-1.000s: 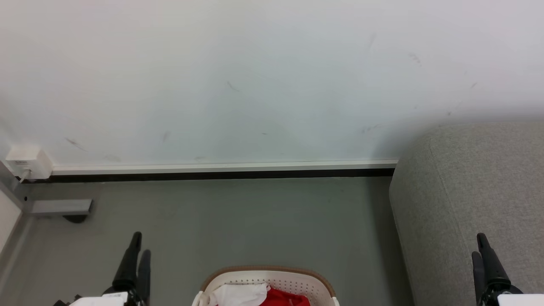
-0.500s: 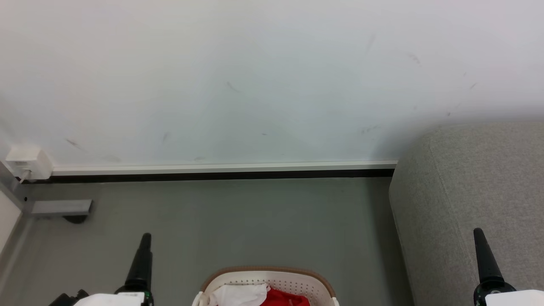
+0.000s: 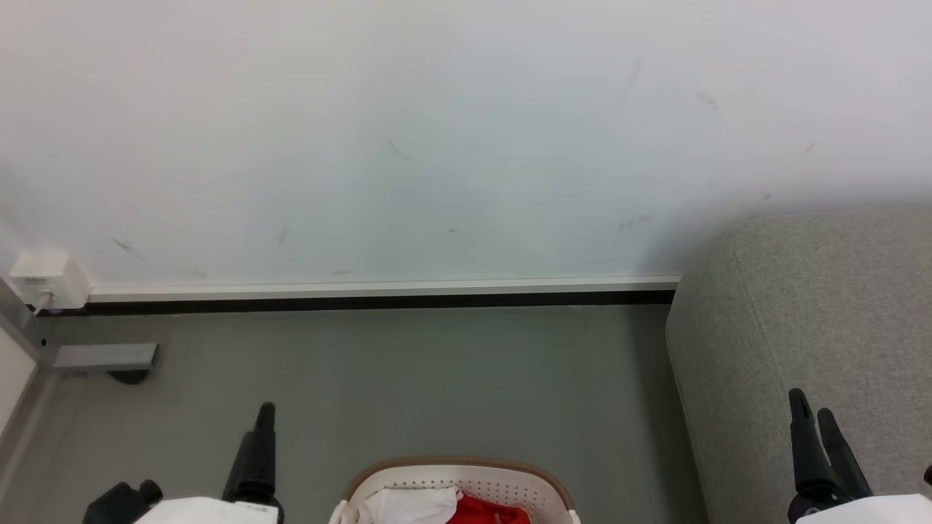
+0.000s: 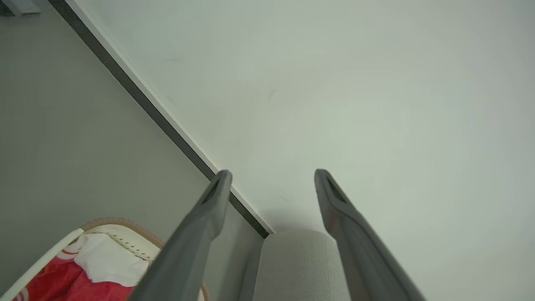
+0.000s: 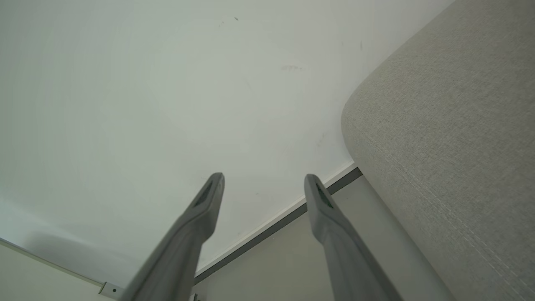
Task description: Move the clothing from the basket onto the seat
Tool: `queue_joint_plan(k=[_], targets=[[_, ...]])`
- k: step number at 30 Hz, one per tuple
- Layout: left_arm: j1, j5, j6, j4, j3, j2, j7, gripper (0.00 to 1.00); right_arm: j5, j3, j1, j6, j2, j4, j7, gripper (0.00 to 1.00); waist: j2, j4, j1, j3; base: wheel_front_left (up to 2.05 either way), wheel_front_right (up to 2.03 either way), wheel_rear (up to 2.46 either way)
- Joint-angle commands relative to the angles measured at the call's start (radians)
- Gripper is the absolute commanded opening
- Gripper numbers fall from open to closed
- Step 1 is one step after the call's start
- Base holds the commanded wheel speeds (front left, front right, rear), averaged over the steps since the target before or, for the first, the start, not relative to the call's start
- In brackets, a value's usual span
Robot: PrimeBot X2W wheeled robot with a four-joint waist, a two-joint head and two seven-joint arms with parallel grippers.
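The cream basket [image 3: 455, 469] with its brown rim sits on the floor at the bottom centre, between my arms. In it lies the clothing: white cloth [image 3: 408, 503] beside red fabric [image 3: 489, 512]. The light-grey seat [image 3: 823, 306] fills the right side. My left gripper [image 3: 263, 416] hovers left of the basket, its fingers pointing at the wall. In the left wrist view that gripper [image 4: 271, 173] is open and empty, with the basket [image 4: 119, 222], the clothing [image 4: 104, 259] and the seat [image 4: 296, 263] below it. My right gripper [image 3: 810, 406] hangs over the seat's edge, also open and empty [image 5: 264, 177], with the seat [image 5: 451, 138] beside it.
A white wall with a dark baseboard [image 3: 364, 298] closes the far side. A white socket box [image 3: 47, 280] and a grey metal foot [image 3: 105, 355] sit at the far left. Grey floor [image 3: 437, 378] lies between the basket and the wall.
Both grippers have rolled at the wrist. The left one has shifted a little right toward the basket and the right one a little left. Basket and clothing have not moved.
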Motion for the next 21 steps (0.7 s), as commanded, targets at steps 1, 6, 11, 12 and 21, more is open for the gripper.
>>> queue_joint_plan(k=[1, 6, 11, 12, 21], targets=[[-0.016, 0.060, 0.005, -0.007, -0.004, 0.013, -0.010, 1.00, -0.058, 0.005, -0.007, 0.003, -0.012, -0.015, -0.011, 1.00, -0.0001, -0.001, -0.0002, 0.000, 0.00, 0.00, 0.00], [-0.007, 0.186, 0.019, -0.012, -0.013, 0.025, -0.026, 1.00, -0.170, 0.021, -0.003, 0.004, -0.020, 0.001, -0.027, 1.00, -0.0001, -0.002, -0.0002, -0.001, 0.00, 0.00, 0.00], [-0.003, 0.288, 0.032, -0.023, -0.028, 0.036, -0.040, 1.00, -0.244, 0.041, -0.011, 0.004, -0.027, 0.016, -0.040, 1.00, -0.0001, -0.003, -0.0002, -0.001, 0.00, 0.00, 0.00], [-0.002, 0.309, 0.034, -0.024, -0.031, 0.037, -0.042, 1.00, -0.259, 0.047, -0.014, 0.004, -0.030, 0.021, -0.043, 1.00, -0.0001, -0.003, -0.0002, -0.001, 0.00, 0.00, 0.00], [0.012, 0.463, 0.044, -0.030, -0.043, 0.060, -0.068, 1.00, -0.383, 0.086, -0.032, 0.005, -0.047, 0.050, -0.069, 1.00, -0.0001, -0.003, -0.0002, -0.002, 0.00, 0.00, 0.00]])
